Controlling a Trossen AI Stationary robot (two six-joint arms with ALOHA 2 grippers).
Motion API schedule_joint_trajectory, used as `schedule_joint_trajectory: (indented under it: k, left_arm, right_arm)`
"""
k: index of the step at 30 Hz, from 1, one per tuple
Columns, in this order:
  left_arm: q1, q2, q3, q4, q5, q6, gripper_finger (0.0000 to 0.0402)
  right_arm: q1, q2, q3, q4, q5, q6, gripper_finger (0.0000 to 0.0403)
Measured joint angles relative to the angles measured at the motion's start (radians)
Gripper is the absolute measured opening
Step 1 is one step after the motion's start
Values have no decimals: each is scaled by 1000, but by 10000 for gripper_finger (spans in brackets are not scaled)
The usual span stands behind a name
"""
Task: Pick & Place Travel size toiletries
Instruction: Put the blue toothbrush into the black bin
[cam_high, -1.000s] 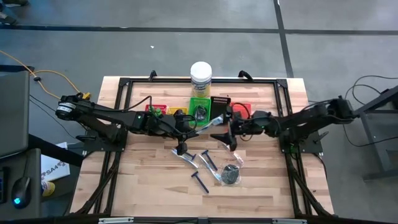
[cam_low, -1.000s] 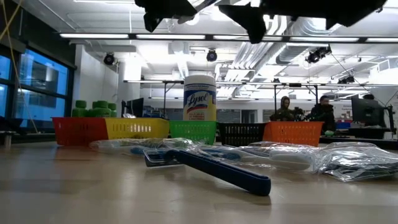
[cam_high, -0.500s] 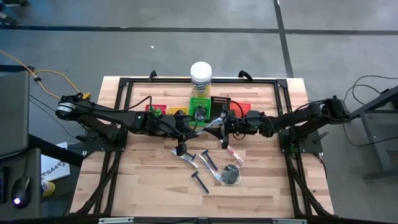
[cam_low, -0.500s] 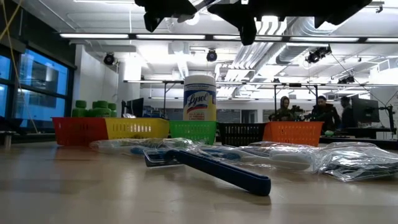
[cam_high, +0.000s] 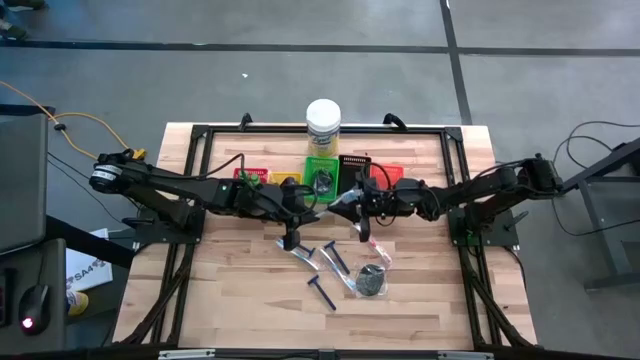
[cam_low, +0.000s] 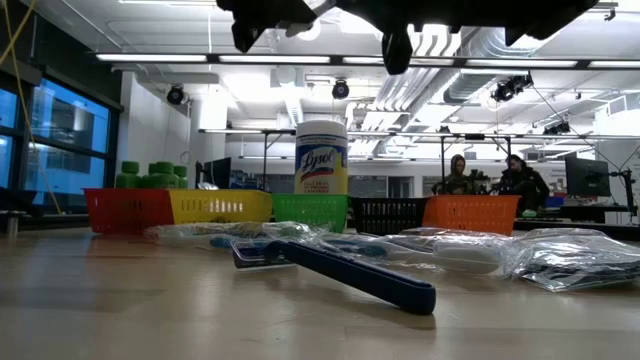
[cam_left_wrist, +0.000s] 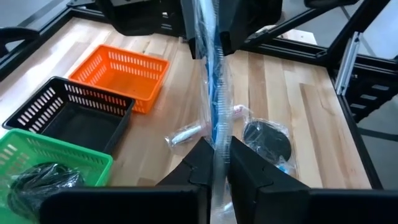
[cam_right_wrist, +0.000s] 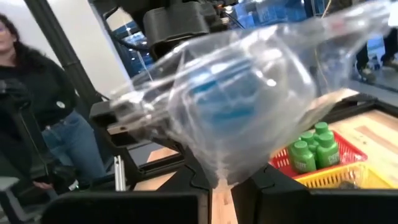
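Note:
A thin clear-sleeved stick (cam_left_wrist: 213, 99) with a blue core hangs in the air over the middle of the table, stretched between my two grippers. My left gripper (cam_left_wrist: 215, 155) is shut on one end and my right gripper (cam_right_wrist: 221, 180) on the other. In the high view the left gripper (cam_high: 325, 204) and the right gripper (cam_high: 352, 202) meet just in front of the trays. Three dark-blue razors (cam_high: 335, 258), a dark round bundle (cam_high: 372, 282) and more clear sleeves (cam_high: 300, 252) lie flat on the table. Green pots (cam_right_wrist: 314, 149) sit in the red tray. My left gripper pinches the sleeve's near end (cam_left_wrist: 216, 138) between its two fingers, coming from the table's left and slanting a little downward. The sleeve runs on from the fingers, lifted clear of the table. My right gripper pinches the sleeve's other end (cam_left_wrist: 207, 57) between its two fingers, coming level from the table's right. The loose plastic (cam_right_wrist: 242, 106) bulges out beyond the fingers. The sleeve hangs clear of the table between the two grippers.
A row of small trays stands at the back: red (cam_high: 246, 176), yellow (cam_high: 275, 181), green (cam_high: 322, 172), black (cam_high: 352, 165), orange (cam_high: 392, 173). The tall jar (cam_high: 323, 124) stands behind them. People show in the room beyond the table.
My right gripper stood wide open just right of the sleeve's free end. It has closed in on that end and shut on it. The left gripper has kept the sleeve in the air, in place.

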Motion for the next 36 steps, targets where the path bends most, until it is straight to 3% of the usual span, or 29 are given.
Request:
schedule_joint_trajectory:
  k: [4, 11, 15, 19, 30, 36]
  left_arm:
    - [0, 0, 0, -6, -7, -18, 62]
    - [0, 0, 1, -47, -2, -19, 199]
    - [-1, -11, 1, -100, -35, -72, 250]
    - [-1, -48, 1, -193, -88, -127, 260]
    - [-1, -149, 1, -367, -115, -252, 242]
    - [-1, -203, 1, -459, -126, -305, 241]
  right_arm:
    - [-16, 0, 0, -3, -16, 30, 21]
    - [-32, 0, -1, -6, -29, 46, 21]
    - [-33, 0, -1, -39, 4, 47, 21]
    - [-59, -1, -1, -90, 1, 93, 21]
    - [-165, -116, -1, -390, 15, 151, 20]
    - [-222, -154, 40, -648, 119, 174, 20]
